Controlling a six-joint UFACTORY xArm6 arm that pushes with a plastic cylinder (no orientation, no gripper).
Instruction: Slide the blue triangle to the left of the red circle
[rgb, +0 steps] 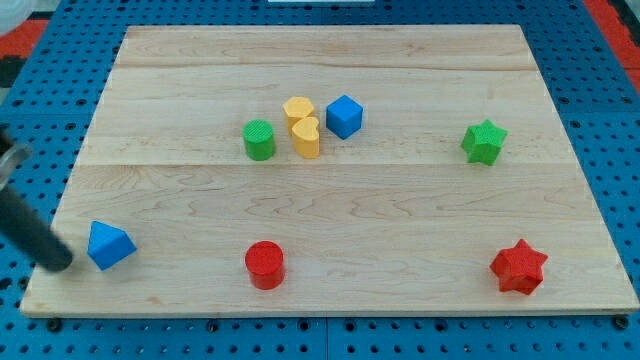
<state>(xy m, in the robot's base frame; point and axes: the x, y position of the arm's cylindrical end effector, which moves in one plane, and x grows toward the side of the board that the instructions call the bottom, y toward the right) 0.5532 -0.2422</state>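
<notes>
While the rod comes in from the view's left edge, my tip (64, 263) is moving at the lower left of the wooden board (400, 210), just beside the blue triangle (109, 245) on its left — contact cannot be confirmed. No jaws are fitted; the tip holds nothing.

The blue triangle lies well to the left of the red circle (265, 265), which sits near the view's bottom edge of the board. A red star (519, 267) occupies the lower right.

Upper middle group: green cylinder (259, 139), then two yellow blocks — an upper one (297, 108) and a lower heart-like one (307, 137) — touching each other, with a blue cube (344, 116) just beside them on the right. A green star (484, 141) stands apart at the right.
</notes>
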